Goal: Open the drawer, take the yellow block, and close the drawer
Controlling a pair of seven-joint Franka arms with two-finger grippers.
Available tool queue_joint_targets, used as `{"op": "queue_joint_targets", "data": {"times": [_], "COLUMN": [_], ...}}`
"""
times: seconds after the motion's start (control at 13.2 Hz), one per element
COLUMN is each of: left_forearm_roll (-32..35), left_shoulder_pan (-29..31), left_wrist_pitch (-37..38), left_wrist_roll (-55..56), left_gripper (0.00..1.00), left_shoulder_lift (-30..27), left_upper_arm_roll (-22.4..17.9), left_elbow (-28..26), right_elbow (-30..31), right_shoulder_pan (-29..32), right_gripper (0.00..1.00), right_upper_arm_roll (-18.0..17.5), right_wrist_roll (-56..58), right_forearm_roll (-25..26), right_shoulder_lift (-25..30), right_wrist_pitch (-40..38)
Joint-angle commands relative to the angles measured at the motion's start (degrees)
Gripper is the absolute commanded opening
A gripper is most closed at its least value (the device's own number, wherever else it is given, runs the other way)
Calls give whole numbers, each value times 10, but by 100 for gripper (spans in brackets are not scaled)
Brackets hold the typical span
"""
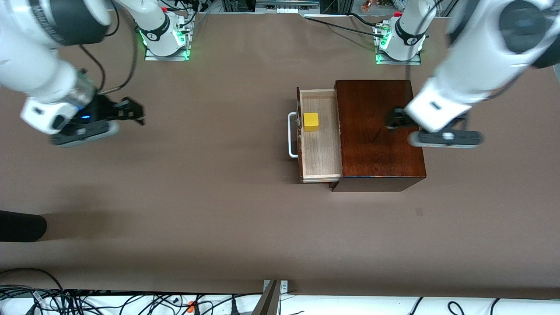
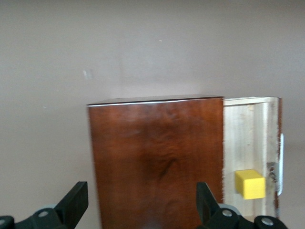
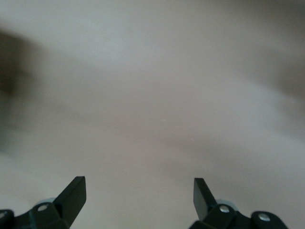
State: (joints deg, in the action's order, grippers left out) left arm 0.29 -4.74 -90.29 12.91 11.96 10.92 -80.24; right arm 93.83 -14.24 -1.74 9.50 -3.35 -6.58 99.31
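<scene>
1. Dark reddish-brown polished wood forms the box (image 1: pixel 378 131), which is set on the brown table (image 1: pixel 218 197) toward the left arm's end.
2. Pale light wood lines the drawer (image 1: pixel 318 144), which is seen pulled out of the box toward the right arm's end, at the box's nine o'clock in the front view.
3. A white U-shaped bar handle (image 1: pixel 291 134) is fixed to the drawer's front, at nine o'clock from the drawer.
4. The yellow block (image 1: pixel 311 121) is seen resting on the drawer's floor, in the part of the drawer farther from the front camera. It is a small, bright yellow cube with clean flat faces, far smaller than the box.
5. The left gripper (image 1: pixel 393 119) is held in the air over the box's top, at three o'clock from the block; its jaws are spread wide and nothing is held.
6. In the left wrist view, the box top, the open drawer and the block (image 2: pixel 249 183) are shown past the fingertips (image 2: pixel 76 198).
7. The right gripper (image 1: pixel 131 111) is held over bare table toward the right arm's end, well apart from the drawer at its nine o'clock; its jaws are spread wide and empty.
</scene>
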Motion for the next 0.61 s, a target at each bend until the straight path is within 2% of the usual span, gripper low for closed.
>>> {"op": "queue_joint_targets", "data": {"times": [0.0,0.15,0.3,0.53], "left_forearm_roll": [-21,-21,-19,-17], "left_shoulder_pan": [6,3,2,13], "left_wrist_pitch": [-10,-44,-76,-55], "left_wrist_roll": [-113,-170,-187,-188], "left_gripper": [100,100,100,100], "left_shoulder_lift": [-69,-110,-139,-127], "left_upper_arm_roll": [-64,-111,-125,-125], "left_elbow": [-83,-139,-188,-171], "right_elbow": [-45,-95,-150,-232], "right_shoulder_pan": [-88,-153,-229,-308], "right_gripper": [100,100,100,100], "right_upper_arm_roll": [-5,-5,-4,-4], "right_wrist_roll": [33,45,67,111], "right_forearm_roll": [-4,-3,9,50], "right_shoulder_lift": [-46,-99,-156,-230], "right_wrist_pitch": [4,4,11,33]}}
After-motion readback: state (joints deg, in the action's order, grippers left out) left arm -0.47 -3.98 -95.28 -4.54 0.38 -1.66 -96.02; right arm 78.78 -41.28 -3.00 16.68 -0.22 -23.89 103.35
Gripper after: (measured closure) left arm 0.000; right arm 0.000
